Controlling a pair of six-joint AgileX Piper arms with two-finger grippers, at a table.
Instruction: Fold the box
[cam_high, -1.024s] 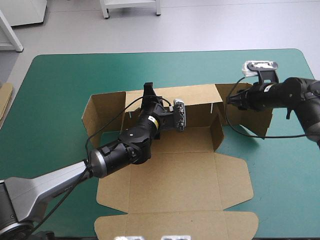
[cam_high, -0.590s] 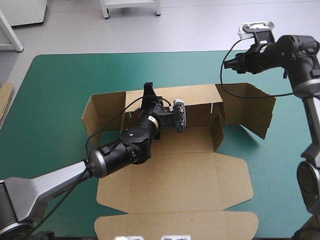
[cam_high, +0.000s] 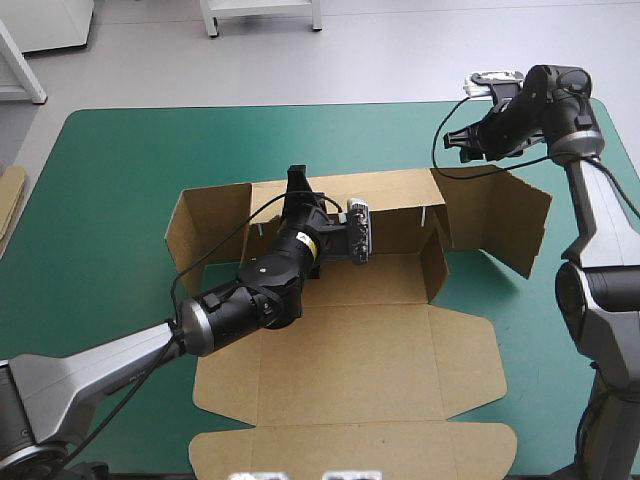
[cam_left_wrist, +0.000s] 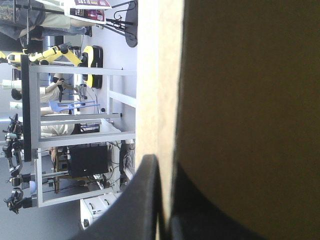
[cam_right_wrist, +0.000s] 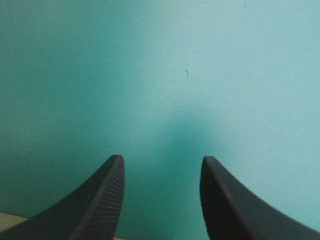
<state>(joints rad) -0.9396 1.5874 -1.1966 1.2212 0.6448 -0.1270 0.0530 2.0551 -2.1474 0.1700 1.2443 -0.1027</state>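
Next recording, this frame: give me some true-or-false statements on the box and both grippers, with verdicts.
1. The left gripper is shut on the raised far wall of the box. True.
2. The right gripper grips the box's right flap. False: it is open over the bare teal-green cover, nothing between its fingers.
3. The lid panel lies flat toward the table's near edge. True.
4. The whole box lies flat. False: the far wall and both side flaps stand raised.
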